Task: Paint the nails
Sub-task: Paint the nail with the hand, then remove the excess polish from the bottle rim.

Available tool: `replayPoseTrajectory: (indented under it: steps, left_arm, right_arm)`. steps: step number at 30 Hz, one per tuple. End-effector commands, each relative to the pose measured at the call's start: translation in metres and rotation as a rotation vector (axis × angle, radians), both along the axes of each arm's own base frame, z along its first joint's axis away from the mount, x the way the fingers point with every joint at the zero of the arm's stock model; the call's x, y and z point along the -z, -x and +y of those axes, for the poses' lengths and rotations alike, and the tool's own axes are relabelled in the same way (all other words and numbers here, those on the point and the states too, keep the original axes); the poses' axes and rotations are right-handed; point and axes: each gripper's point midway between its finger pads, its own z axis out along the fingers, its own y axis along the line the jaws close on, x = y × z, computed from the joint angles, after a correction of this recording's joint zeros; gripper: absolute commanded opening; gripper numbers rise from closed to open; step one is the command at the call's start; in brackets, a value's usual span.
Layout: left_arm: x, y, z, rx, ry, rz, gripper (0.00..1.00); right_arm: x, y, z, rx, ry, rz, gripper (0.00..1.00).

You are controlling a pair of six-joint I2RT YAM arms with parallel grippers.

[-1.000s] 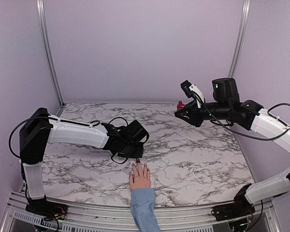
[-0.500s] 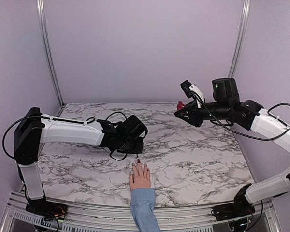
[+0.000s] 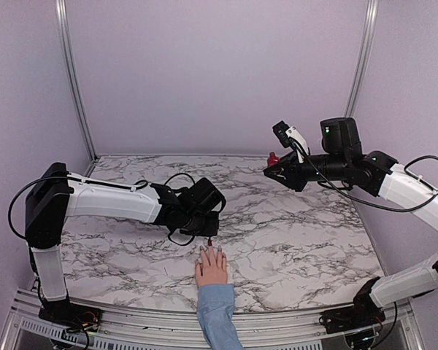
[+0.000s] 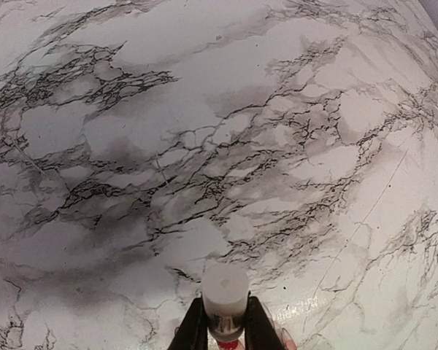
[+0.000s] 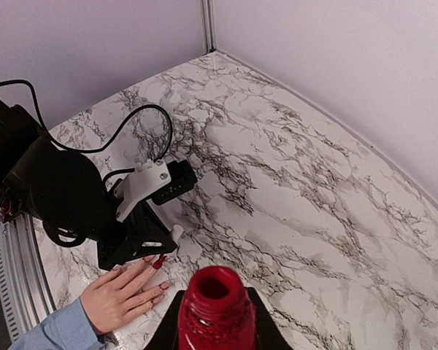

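A pale pink hand (image 3: 212,267) in a light blue sleeve (image 3: 217,313) lies flat near the table's front edge. In the right wrist view the nails show: the middle one (image 5: 158,262) is dark red and those beside it (image 5: 164,285) are pale. My left gripper (image 3: 208,235) hovers right over the fingertips, shut on a white brush cap (image 4: 225,292); a red nail (image 4: 231,343) peeks out below the cap. My right gripper (image 3: 272,164) is raised at the back right, shut on the open dark red polish bottle (image 5: 215,310).
Lilac walls (image 3: 219,73) enclose the marble table (image 3: 299,233) on three sides. A metal rail (image 3: 131,321) runs along the front edge. Black cables (image 5: 142,117) loop from my left arm's wrist.
My left gripper drew back a little from the hand half a second ago and has come back down over the fingertips. The right arm and the hand have stayed still.
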Motion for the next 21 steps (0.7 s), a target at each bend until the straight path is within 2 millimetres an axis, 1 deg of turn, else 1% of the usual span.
replayPoseTrajectory:
  steps: [1, 21]
  left_arm:
    - [0.001, -0.004, -0.007, 0.005, 0.015, 0.006, 0.0]
    - [0.006, -0.022, 0.0, -0.023, 0.001, -0.003, 0.0]
  right_arm:
    - [-0.019, -0.006, -0.001, 0.012, -0.029, -0.033, 0.0]
    - [-0.017, -0.008, 0.0, 0.016, -0.023, -0.032, 0.0]
